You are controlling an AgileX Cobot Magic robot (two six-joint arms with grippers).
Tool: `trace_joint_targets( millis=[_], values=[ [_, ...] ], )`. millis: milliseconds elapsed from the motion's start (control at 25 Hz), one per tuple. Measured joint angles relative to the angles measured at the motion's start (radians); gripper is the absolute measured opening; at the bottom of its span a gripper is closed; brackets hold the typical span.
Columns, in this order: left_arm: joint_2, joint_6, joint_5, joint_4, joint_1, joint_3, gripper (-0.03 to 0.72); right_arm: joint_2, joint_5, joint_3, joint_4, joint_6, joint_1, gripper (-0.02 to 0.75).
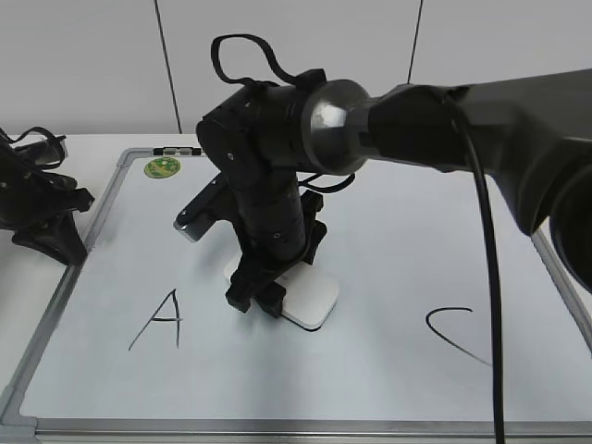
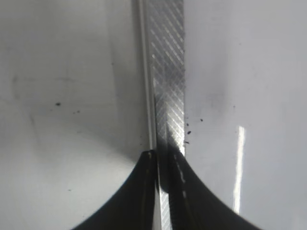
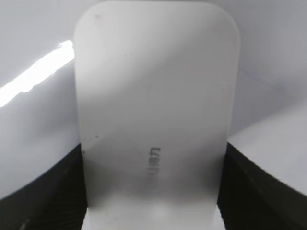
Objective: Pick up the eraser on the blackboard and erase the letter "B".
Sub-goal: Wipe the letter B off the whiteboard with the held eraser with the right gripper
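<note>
The white eraser lies flat on the blackboard between the black "A" and the black "C". My right gripper is shut on the eraser and presses it to the board. The right wrist view shows the eraser's glossy top with grey print, held between both dark fingers. The letter "B" is not visible; the arm and eraser cover its place. My left gripper rests shut at the board's left edge, its fingers over the metal frame strip.
A round green sticker sits at the board's far left corner. The grey frame runs along the near edge. A black cable hangs from my right arm over the board's right side.
</note>
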Motion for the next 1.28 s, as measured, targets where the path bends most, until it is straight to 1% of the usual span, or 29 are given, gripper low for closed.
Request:
trace_joint_targets(
  millis=[320, 640, 840, 1120, 1280],
  values=[
    [0.0, 0.0, 0.0, 0.0, 0.0, 0.0, 0.035, 0.001, 0.013, -0.002, 0.02, -0.026, 0.006, 0.539],
    [0.0, 0.0, 0.0, 0.0, 0.0, 0.0, 0.035, 0.001, 0.025, -0.002, 0.04, -0.043, 0.042, 0.539],
    [0.0, 0.0, 0.0, 0.0, 0.0, 0.0, 0.035, 0.002, 0.027, -0.002, 0.027, -0.043, 0.05, 0.539],
    [0.0, 0.0, 0.0, 0.0, 0.0, 0.0, 0.035, 0.002, 0.031, -0.002, 0.04, -0.038, 0.003, 0.539],
    [0.0, 0.0, 0.0, 0.0, 0.0, 0.0, 0.035, 0.002, 0.035, -0.003, 0.004, -0.009, -0.039, 0.539]
  ],
)
